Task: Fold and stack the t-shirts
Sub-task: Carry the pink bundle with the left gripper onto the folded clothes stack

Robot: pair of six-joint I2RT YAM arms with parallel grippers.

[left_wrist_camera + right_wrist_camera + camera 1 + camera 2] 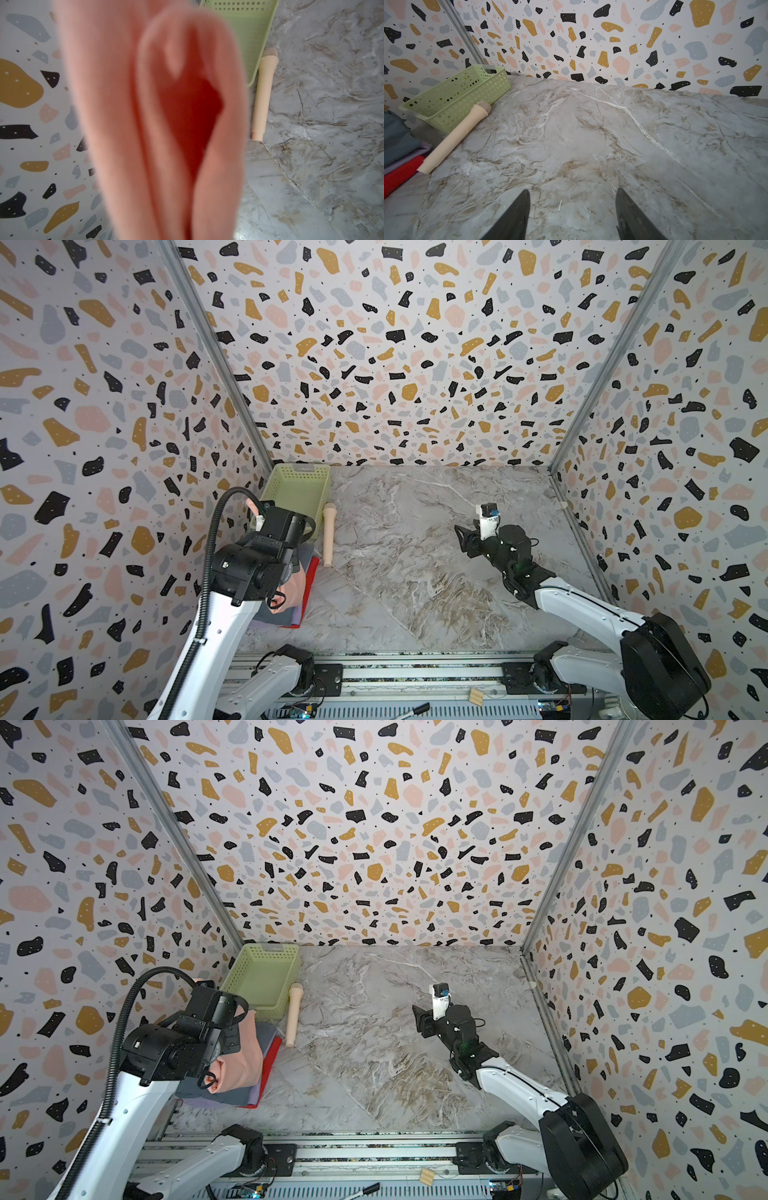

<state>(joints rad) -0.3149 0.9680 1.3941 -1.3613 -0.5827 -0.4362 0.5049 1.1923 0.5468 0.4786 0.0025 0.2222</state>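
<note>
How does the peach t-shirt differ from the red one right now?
The peach t-shirt is loose and bunched, drooping over the pile; the red t-shirt lies folded flat. The peach t-shirt is topmost; the red t-shirt is at the bottom, only its edge showing. Both are soft cloth, near the green basket.

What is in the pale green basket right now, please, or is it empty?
Empty, as far as visible: in both top views the basket shows only its bare floor.
</note>
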